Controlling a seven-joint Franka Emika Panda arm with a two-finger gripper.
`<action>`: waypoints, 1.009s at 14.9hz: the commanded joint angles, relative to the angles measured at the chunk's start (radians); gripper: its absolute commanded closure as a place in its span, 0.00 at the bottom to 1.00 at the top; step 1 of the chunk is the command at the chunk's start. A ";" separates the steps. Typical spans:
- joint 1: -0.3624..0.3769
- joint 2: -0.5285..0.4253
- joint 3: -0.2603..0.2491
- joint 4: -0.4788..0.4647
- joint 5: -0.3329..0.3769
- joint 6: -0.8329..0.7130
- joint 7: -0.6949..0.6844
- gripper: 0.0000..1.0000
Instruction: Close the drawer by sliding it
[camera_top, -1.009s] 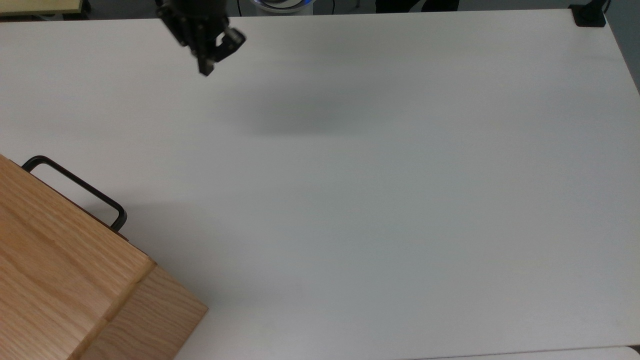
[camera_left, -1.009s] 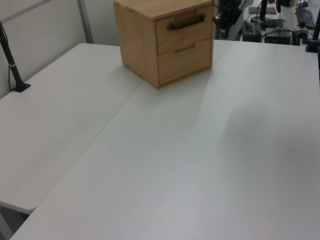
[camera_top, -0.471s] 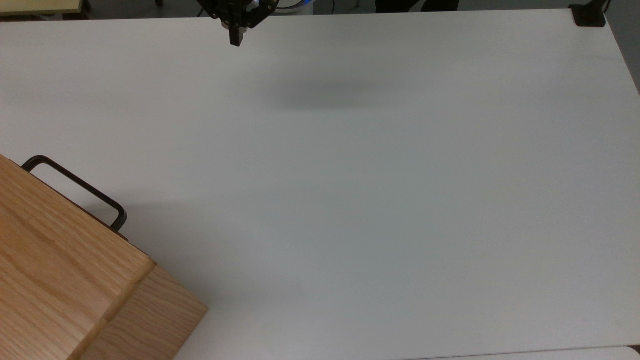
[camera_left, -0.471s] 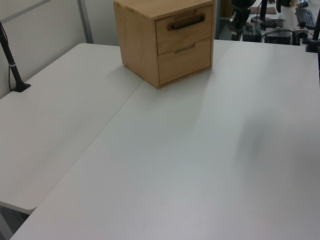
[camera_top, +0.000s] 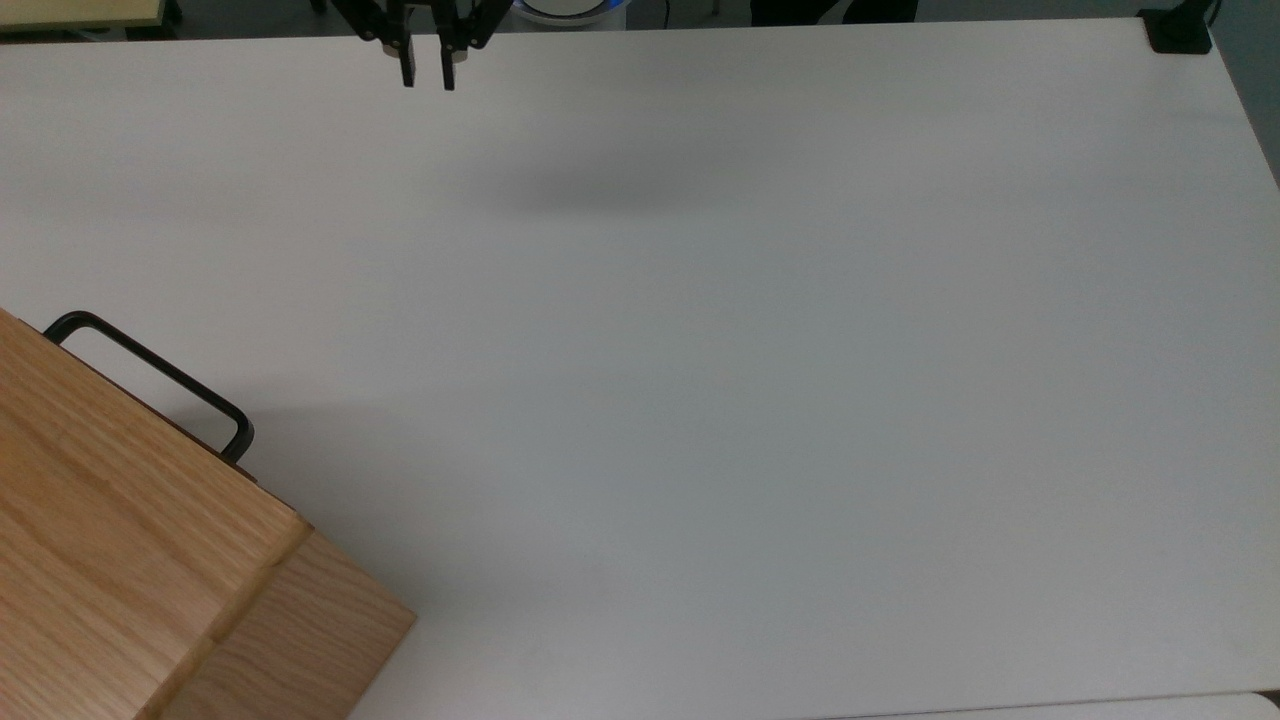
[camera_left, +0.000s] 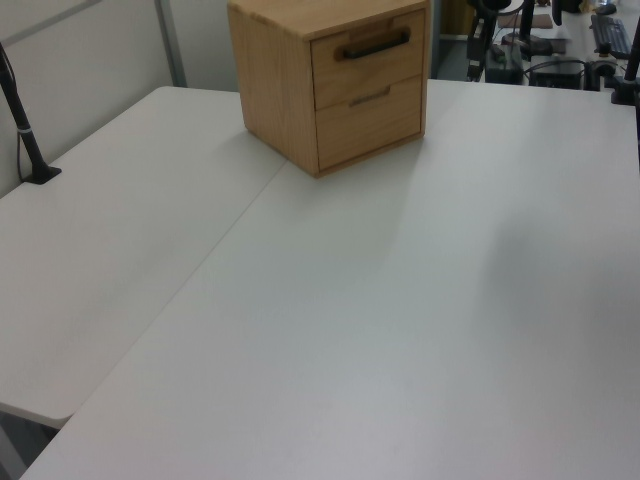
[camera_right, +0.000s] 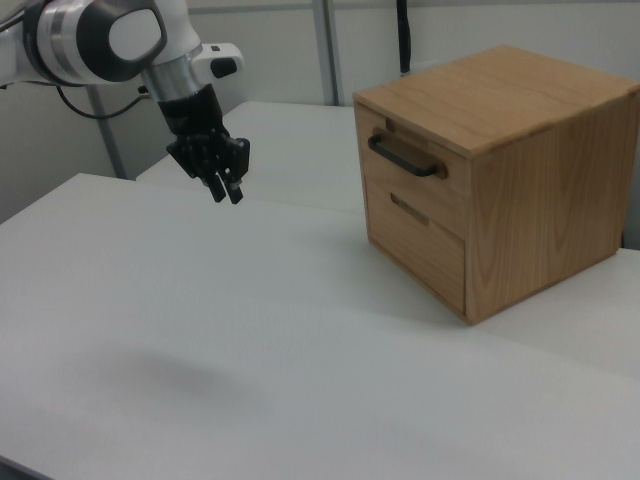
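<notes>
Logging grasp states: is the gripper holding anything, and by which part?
Nothing is held. The gripper hangs open in the air, apart from the drawer.

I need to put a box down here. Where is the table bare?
The table is bare almost everywhere: from the cabinet at the top view's lower left across to its right edge. The gripper hangs above the far edge; only the cabinet's corner is taken.

Even overhead light, soft shadows, sharp
</notes>
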 joint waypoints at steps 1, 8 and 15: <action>0.013 -0.017 -0.007 0.000 0.027 -0.040 -0.002 0.00; 0.010 -0.008 -0.007 0.021 0.143 -0.033 0.204 0.00; 0.013 -0.003 -0.005 0.027 0.159 -0.034 0.188 0.00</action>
